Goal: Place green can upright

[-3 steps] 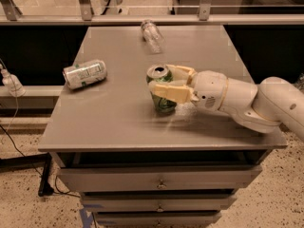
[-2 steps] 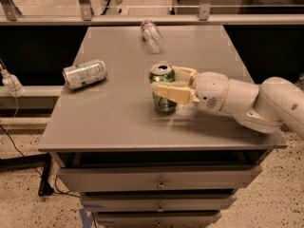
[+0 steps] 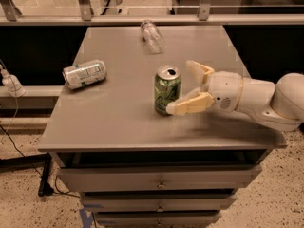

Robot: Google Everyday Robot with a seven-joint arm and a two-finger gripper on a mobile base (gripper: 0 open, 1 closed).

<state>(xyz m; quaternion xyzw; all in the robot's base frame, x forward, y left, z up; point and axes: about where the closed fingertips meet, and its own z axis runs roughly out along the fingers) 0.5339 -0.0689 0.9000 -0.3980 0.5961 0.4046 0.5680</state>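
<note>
The green can [image 3: 167, 90] stands upright on the grey table [image 3: 118, 118] near its middle, silver top with pull tab facing up. My gripper [image 3: 183, 87] comes in from the right on a white arm [image 3: 256, 99]. It is open: one finger [image 3: 197, 70] reaches behind the can's right side and the other finger [image 3: 187, 106] lies low beside the can's base. The fingers are spread and hold nothing.
A silver-white can with green print [image 3: 84, 73] lies on its side at the table's left. A clear plastic bottle [image 3: 151, 36] lies at the back centre. A railing runs behind the table. Drawers sit below the front edge.
The gripper was partly open around the green can; its fingers have now opened wider and drawn back to the right, leaving the can standing upright on the table.
</note>
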